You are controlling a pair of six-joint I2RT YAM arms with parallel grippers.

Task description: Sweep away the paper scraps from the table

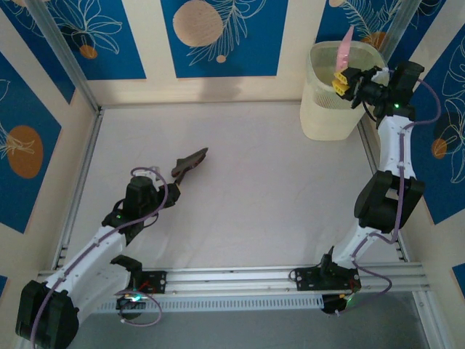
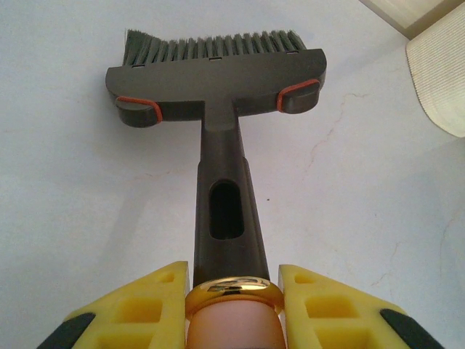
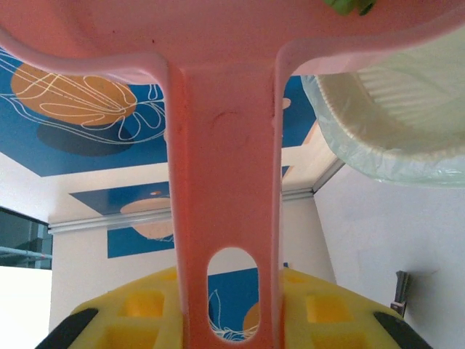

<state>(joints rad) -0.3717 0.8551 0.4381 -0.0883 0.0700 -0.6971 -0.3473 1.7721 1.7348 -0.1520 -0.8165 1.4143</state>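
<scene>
Since the large whitish-grey matte bench lies bare of litter, sweeping appears done and emptying remains.
- Left fingers: clamped on dark thin-handled brush, mid-left.
- Right fingers: clamped on flat pink plastic dustpan, tipped over pale translucent waste bin, far right.
- Paper scraps: one green bit on the pan.
- Room: wide centre; aluminium rails bound the sides.

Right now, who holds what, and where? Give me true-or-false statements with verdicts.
The left fingers grip the brush by its handle. True.
The dustpan lies flat on the table. False: the right fingers hold it up at the bin.
The brush is over the bin. False: it is over the table's left half.
The bin stands at the table's far right corner. True.
</scene>
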